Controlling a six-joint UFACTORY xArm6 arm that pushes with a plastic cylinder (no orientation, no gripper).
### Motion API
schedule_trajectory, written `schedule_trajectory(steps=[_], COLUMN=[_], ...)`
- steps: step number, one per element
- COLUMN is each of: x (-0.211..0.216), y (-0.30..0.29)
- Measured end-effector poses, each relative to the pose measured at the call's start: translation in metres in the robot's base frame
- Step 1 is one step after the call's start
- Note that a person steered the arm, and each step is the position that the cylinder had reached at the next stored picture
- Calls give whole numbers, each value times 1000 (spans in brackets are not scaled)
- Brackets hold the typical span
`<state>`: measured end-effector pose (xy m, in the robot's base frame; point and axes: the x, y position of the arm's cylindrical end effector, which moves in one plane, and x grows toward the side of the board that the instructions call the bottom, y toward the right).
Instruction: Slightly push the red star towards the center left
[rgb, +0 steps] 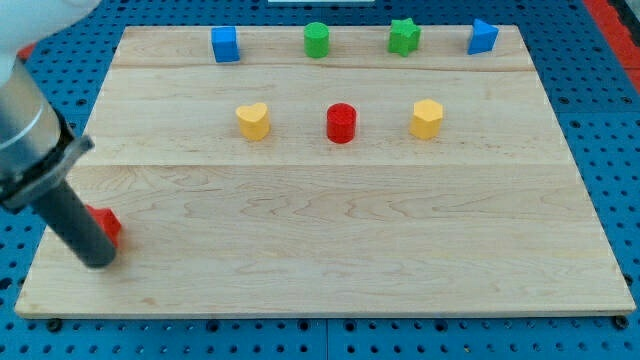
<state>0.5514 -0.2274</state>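
Camera view shows the dark rod's tip (100, 262), which has nothing to grasp with, touching the small red star-shaped block (106, 224), half-hidden just up-right of it near the wooden board's (330, 250) lower-left corner, so centre-left lies upward.

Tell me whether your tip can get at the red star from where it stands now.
Probably yes. My tip already sits right against the red star, which peeks out on the rod's right side near the board's lower left. No other block is near. The rod hides most of the star, so exact contact is unclear.
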Motion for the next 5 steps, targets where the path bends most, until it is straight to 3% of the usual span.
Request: schedule_trajectory(steps=[1,3,5], x=[-37,6,-47], y=[-7,-35,-23])
